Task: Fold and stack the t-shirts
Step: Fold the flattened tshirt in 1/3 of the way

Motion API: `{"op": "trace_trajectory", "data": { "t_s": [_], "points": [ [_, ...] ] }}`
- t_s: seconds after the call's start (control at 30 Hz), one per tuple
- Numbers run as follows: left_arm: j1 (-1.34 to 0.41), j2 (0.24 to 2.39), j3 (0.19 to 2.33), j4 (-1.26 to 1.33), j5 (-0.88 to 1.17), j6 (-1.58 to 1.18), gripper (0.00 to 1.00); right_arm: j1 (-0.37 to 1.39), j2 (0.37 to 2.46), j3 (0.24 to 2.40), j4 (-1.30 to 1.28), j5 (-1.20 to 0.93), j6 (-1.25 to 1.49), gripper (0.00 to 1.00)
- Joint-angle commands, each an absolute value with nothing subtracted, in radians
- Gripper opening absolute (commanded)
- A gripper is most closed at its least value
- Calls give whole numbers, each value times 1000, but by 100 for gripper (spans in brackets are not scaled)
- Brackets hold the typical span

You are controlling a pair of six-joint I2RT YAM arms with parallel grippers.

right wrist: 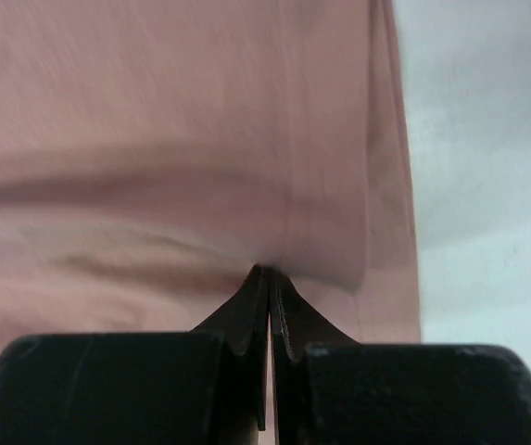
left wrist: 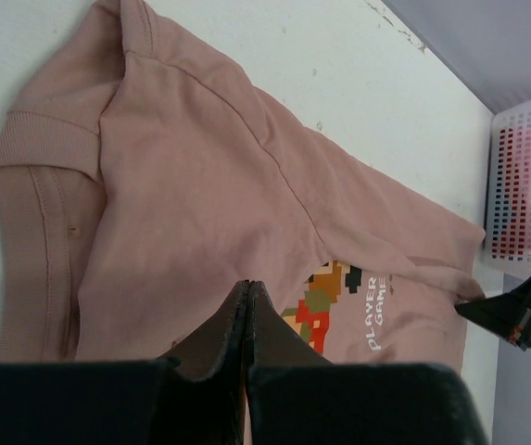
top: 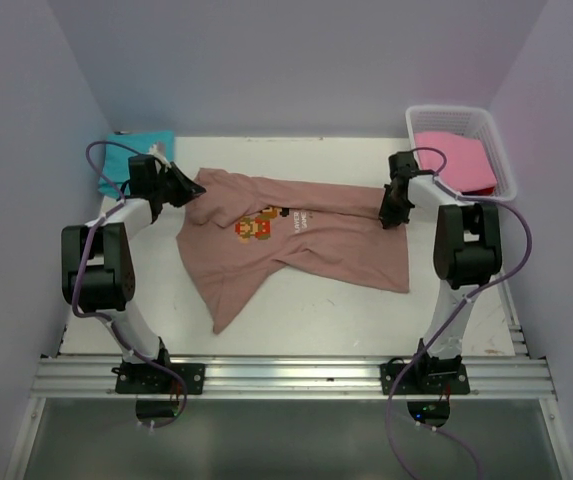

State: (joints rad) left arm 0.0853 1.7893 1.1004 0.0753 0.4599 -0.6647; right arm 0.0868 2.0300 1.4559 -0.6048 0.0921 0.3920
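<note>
Salmon shirt (top: 306, 245) lies spread and rumpled mid-frame on the white table (top: 296, 310), print up. Left gripper (top: 188, 187) is closed at the shirt's left end; can't tell if it holds cloth. Right gripper (right wrist: 267, 278) is closed at the right end, pinching the fabric. Teal shirt (top: 136, 150) is upper left. Pink shirt (top: 451, 155) sits in the basket (top: 506, 170), upper right.
</note>
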Motion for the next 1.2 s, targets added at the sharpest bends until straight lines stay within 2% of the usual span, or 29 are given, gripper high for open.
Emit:
{"op": "trace_trajectory", "data": {
  "t_s": [0.0, 0.23, 0.6, 0.77, 0.9, 1.17],
  "points": [
    [94, 1738, 1097, 101, 469, -643, 0, 84, 1876, 1370, -629, 123, 397, 0],
    [92, 1735, 1094, 106, 476, -649, 0, 84, 1767, 1353, -649, 146, 391, 0],
    [94, 1735, 1092, 98, 474, -643, 0, 84, 2086, 1673, -707, 133, 384, 0],
    [94, 1736, 1091, 98, 476, -644, 0, 84, 2144, 1739, -687, 112, 383, 0],
    [94, 1735, 1088, 100, 479, -644, 0, 84, 2161, 1741, -698, 107, 377, 0],
    [94, 1738, 1089, 97, 476, -641, 0, 84, 1998, 1514, -643, 127, 379, 0]
  ]
}}
